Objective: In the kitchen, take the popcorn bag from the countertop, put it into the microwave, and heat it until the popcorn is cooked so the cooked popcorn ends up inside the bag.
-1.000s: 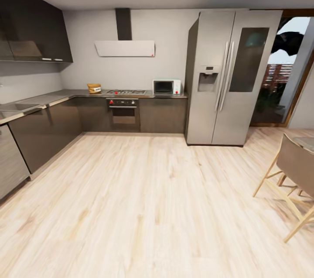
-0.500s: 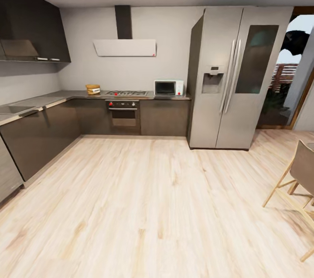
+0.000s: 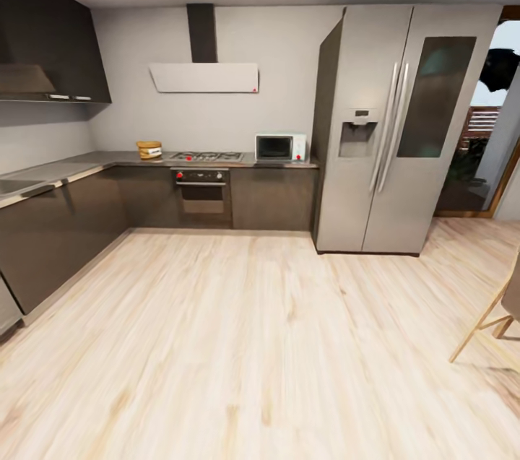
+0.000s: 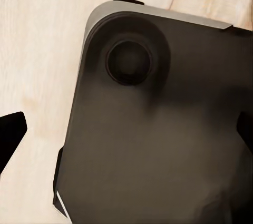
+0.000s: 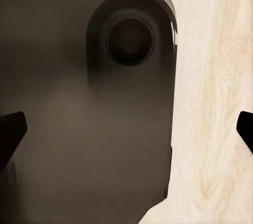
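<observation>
driving comes first: i should roll across the wood floor (image 3: 260, 344) toward the far countertop (image 3: 108, 158) and stop square to the bag (image 3: 149, 149), which sits on it beside the hob (image 3: 207, 155), well apart from the microwave (image 3: 280, 147) on the other side. both arms hang low, wrists looking down at my dark base (image 4: 158, 145) over the floor. fingertips show at the frame edges set wide, so both grippers are probably spread, pinching nothing.

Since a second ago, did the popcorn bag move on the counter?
No. The popcorn bag still sits on the countertop just left of the stove burners, with the same gap. The whole picture shifted, so the camera moved, not the bag.
</observation>
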Robot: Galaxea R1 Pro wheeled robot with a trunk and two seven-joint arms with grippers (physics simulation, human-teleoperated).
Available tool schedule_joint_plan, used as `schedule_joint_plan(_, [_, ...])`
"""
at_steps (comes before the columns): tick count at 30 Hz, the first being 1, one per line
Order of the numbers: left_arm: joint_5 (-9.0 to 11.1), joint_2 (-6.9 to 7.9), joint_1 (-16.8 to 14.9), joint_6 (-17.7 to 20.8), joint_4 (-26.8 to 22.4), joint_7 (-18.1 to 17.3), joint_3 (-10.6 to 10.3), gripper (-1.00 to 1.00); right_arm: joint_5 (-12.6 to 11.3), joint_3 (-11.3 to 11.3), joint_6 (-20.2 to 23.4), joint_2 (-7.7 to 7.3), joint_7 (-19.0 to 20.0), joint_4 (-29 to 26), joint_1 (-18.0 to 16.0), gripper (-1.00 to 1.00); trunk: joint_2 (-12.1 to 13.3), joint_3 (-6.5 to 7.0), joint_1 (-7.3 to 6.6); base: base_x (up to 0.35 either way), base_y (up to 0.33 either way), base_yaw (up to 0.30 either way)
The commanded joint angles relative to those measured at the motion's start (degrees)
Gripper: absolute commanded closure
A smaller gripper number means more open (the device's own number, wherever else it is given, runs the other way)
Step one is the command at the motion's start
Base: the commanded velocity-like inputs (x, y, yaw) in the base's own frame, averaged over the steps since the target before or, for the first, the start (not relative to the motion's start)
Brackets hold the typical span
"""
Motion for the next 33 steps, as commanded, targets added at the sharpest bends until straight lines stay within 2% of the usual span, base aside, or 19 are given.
schedule_joint_plan(1, [0.0,-0.01,0.0,-0.1,0.0,0.0,0.4,-1.0,0.0,0.0,-0.3,0.01,0.0,0.1,0.0,-1.0,0.0,-0.04,0.04,0.326,0.0,0.0])
schedule_joint_plan(9, [0.0,-0.01,0.0,-0.1,0.0,0.0,0.4,-1.0,0.0,0.0,-0.2,-0.07,0.0,0.1,0.0,-1.0,0.0,-0.04,0.04,0.326,0.016,0.0])
schedule_joint_plan(33, [0.1,-0.19,0.0,0.0,0.0,0.1,0.5,-1.0,0.3,0.1,-1.0,-0.12,0.0,0.1,0.0,-1.0,0.0,-0.04,0.04,0.326,0.091,0.0])
